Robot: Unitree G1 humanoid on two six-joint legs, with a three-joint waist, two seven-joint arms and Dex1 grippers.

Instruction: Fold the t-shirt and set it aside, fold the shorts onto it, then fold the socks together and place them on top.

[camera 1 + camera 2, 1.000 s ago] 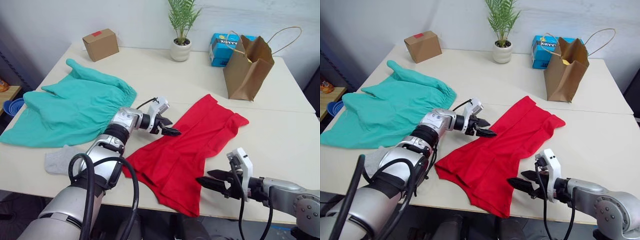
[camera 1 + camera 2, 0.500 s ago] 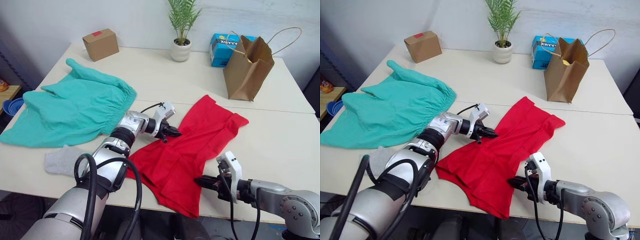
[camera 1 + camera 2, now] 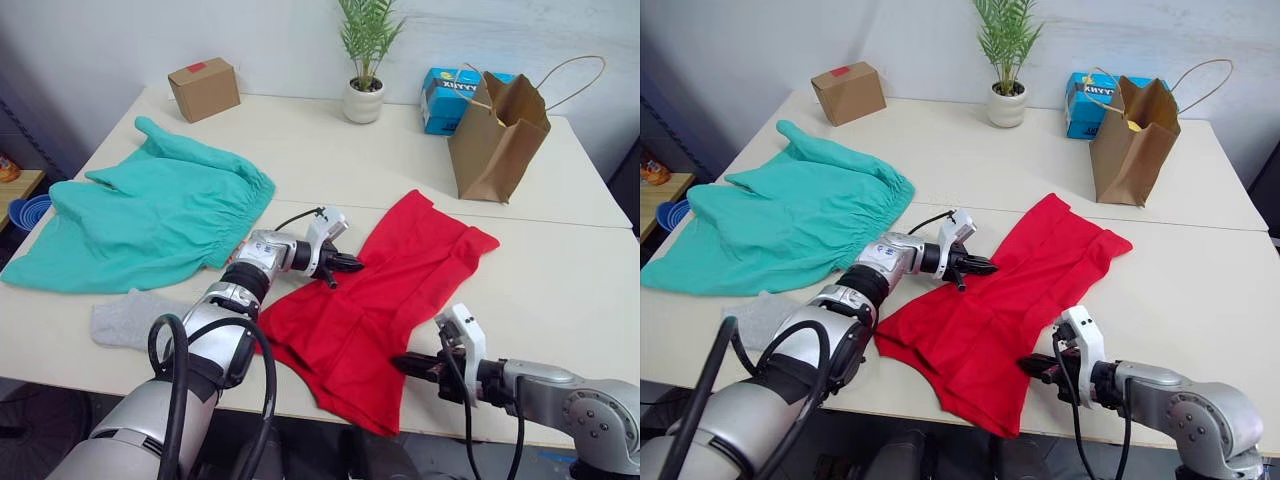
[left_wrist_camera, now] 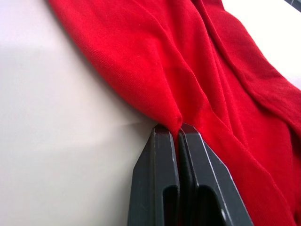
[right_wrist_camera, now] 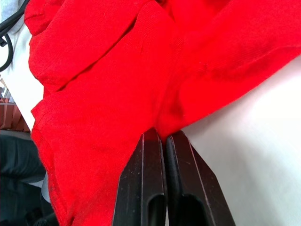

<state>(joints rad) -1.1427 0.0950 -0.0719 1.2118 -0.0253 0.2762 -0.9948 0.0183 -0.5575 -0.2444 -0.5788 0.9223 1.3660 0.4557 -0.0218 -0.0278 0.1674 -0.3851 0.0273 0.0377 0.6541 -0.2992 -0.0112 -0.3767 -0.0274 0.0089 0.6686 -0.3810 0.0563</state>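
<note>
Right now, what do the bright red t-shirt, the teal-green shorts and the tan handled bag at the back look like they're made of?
The bright red t-shirt looks like a soft matte cotton knit: the left wrist view shows fine ribbing and limp folds. The teal-green shorts seem a thin woven or light knit cloth, matte, gathered at the waistband. The tan handled bag looks like stiff kraft paper, with sharp creases and thin looped handles.

A plain indoor test room or office corner: a wide cream worktop [image 3: 330, 150] stands against a bare pale wall. Along its far edge sit a small brown cardboard box [image 3: 203, 88], a potted green plant in a white pot [image 3: 364, 60], a blue carton [image 3: 446, 95] and a brown paper carrier bag [image 3: 497, 125].
</note>
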